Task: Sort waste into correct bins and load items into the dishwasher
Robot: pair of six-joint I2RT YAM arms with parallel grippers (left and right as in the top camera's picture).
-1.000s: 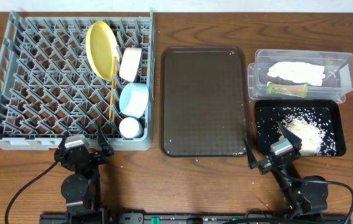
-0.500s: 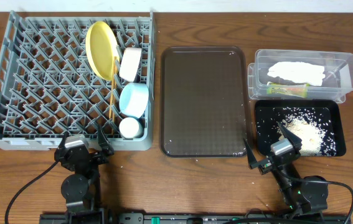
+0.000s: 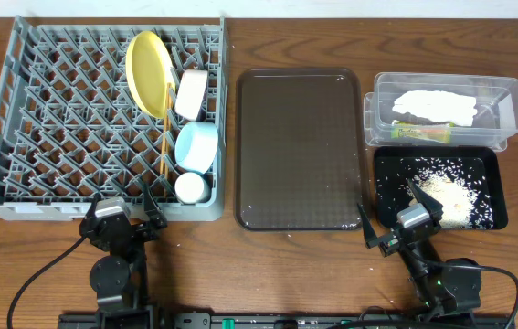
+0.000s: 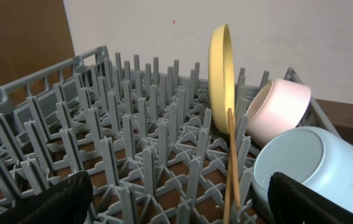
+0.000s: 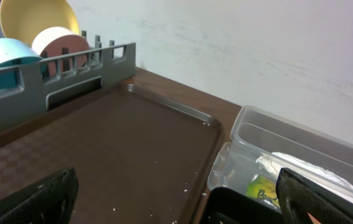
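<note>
Black left pincer [image 3: 121, 206], right pincer [image 3: 391, 211] agape

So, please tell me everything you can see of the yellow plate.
The plate is round, plain yellow, smooth like plastic. It stands on edge, nearly upright, between pegs at the rack's far side, right of centre. The chopsticks lean against its rim; the white bowl sits right beside it.
</note>
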